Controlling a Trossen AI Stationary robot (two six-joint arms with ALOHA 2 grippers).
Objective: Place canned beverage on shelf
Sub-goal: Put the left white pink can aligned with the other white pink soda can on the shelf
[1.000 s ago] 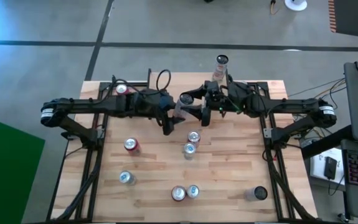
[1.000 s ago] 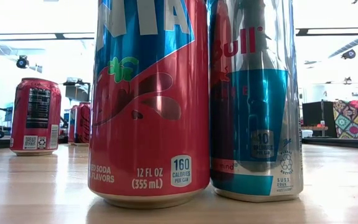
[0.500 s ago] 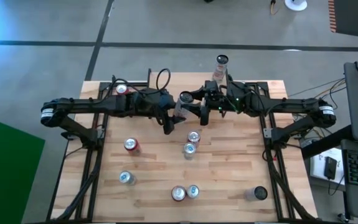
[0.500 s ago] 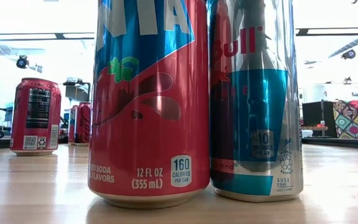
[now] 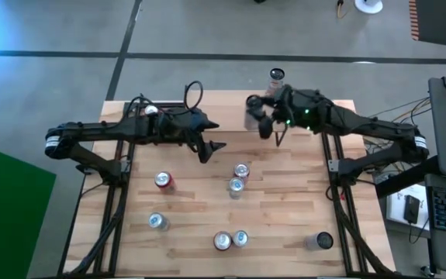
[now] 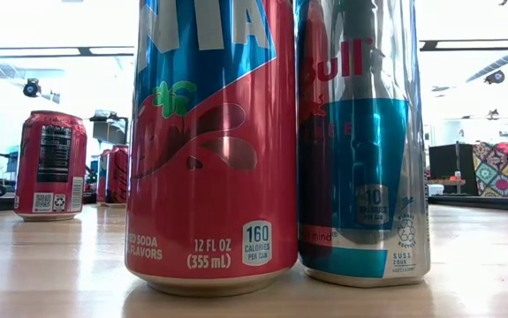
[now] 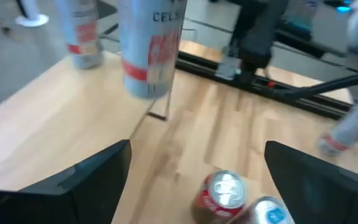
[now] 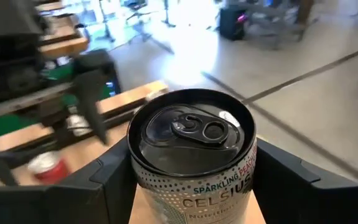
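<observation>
Your left hand (image 5: 211, 147) is open and empty, hanging over the surface (image 5: 285, 209) left of centre, fingers (image 7: 98, 171) spread wide. From its wrist view the white can (image 7: 149, 46) sits well apart from it, up ahead, with two loose cans (image 7: 223, 190) just below the hand.

Your right hand (image 5: 257, 124) is closed around that white can (image 8: 191, 146), lid up, one finger on each side of it. In the high view the held can (image 5: 250, 115) is near the back edge of the surface, close to another can (image 5: 275, 77) standing at the back.

Can't make out the shelf.

More cans at mid-surface (image 5: 238, 178); a red can (image 6: 209, 141) and a silver-blue can (image 6: 364, 141) touch at the front.
</observation>
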